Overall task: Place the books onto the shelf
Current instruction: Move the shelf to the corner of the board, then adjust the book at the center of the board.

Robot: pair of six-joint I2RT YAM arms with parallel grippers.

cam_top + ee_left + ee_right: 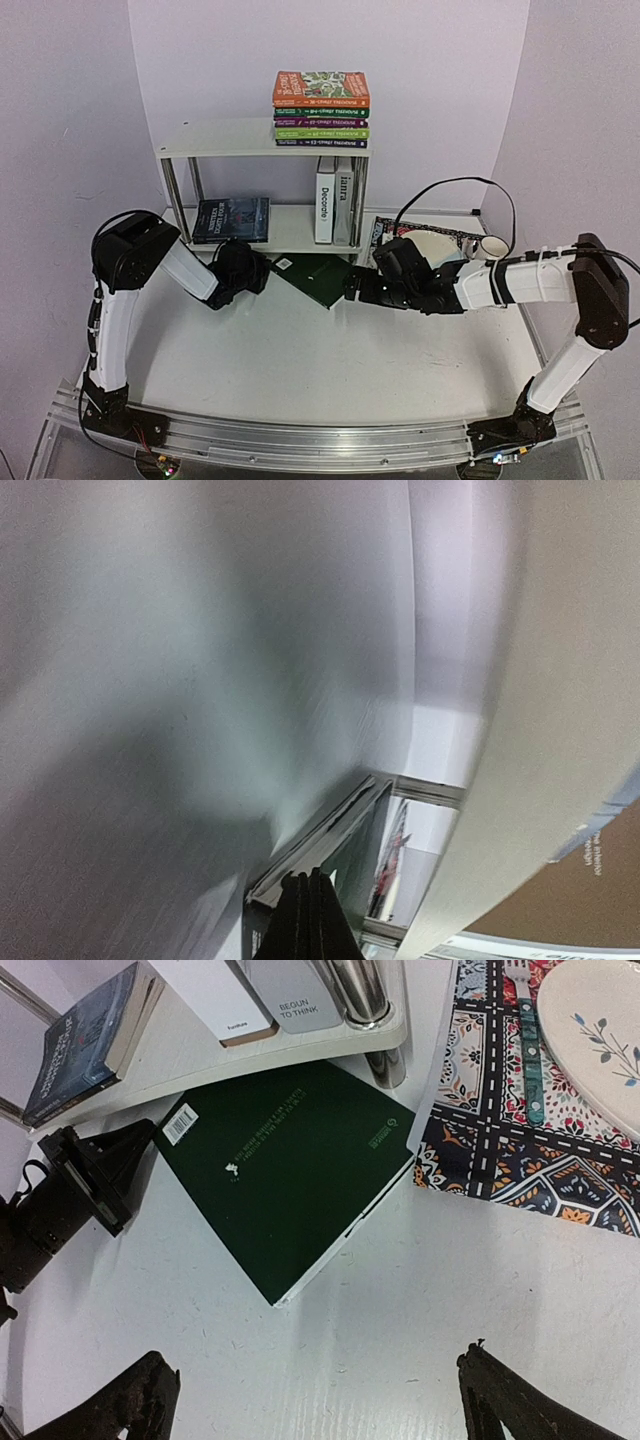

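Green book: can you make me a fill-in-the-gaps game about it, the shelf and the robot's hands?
The dark green book lies flat on the ____. The right hand near it is ____. The left hand is ____. The colourful stack of books sits on the ____ board of the shelf.
Missing words: table, open, shut, top.

Overhead, right wrist share green book (290, 1170); left perhaps closest.

Dark green book (290, 1175), pale lettering, on the white table (300, 370). To its right, a black mat (500, 1150) with red and orange motifs, and a cream plate (600, 1040) with blue leaves. White shelf (220, 138) beyond.
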